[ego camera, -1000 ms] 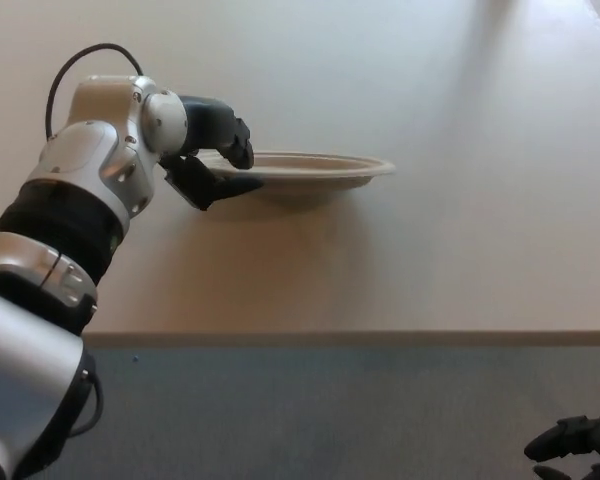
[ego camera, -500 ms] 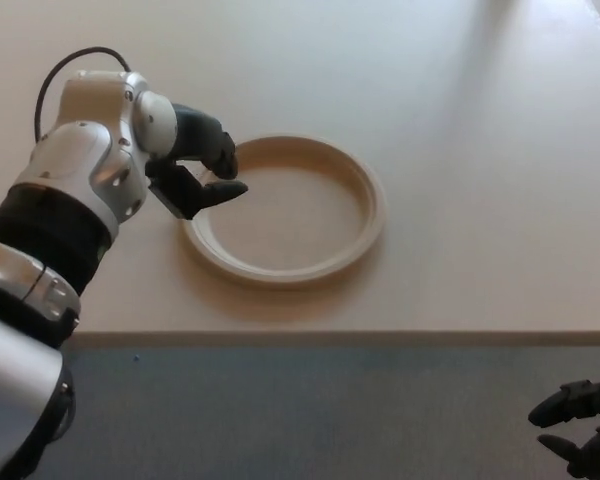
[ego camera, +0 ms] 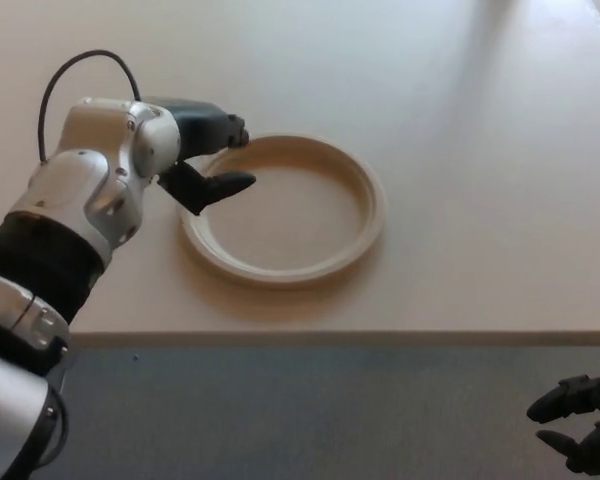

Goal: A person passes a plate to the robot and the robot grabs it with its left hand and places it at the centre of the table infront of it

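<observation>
Now the plate [ego camera: 284, 209] lies flat mid-worktop [ego camera: 480, 150] (placement looks done), and the left hand [ego camera: 208, 155] has spread, releasing its rim

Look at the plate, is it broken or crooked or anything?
No, nothing looks odd. The plate lies flat and whole on the table, and the left hand sits open at its rim.
</observation>
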